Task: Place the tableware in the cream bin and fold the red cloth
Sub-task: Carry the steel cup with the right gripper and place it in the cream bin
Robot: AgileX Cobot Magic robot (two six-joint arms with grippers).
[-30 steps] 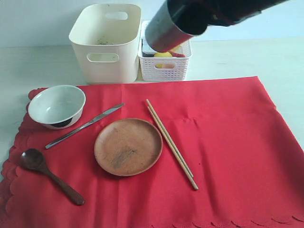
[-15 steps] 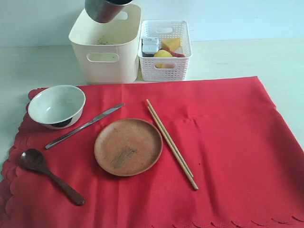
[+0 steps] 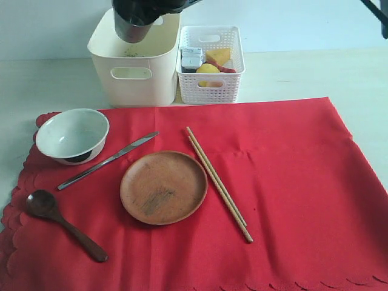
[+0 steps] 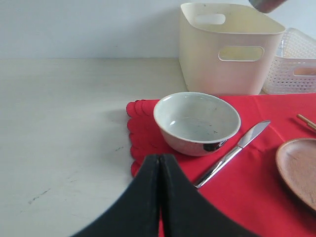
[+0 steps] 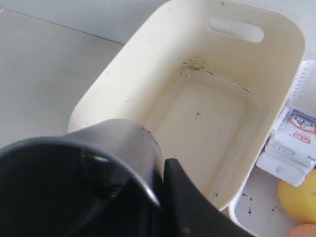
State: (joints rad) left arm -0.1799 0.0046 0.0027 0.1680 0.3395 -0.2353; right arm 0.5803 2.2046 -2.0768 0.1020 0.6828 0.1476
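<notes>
Shiny steel cup — smooth cream bin

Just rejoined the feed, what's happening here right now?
The right gripper holds the steel cup over the cream bin, not yet released. The left gripper is shut and empty. The white bowl, knife, wooden plate, chopsticks and spoon lie on the red cloth, which is spread flat.

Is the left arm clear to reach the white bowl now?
Probably yes: the white bowl sits just ahead of the left arm's shut jaws with nothing between, though they must open first.
</notes>
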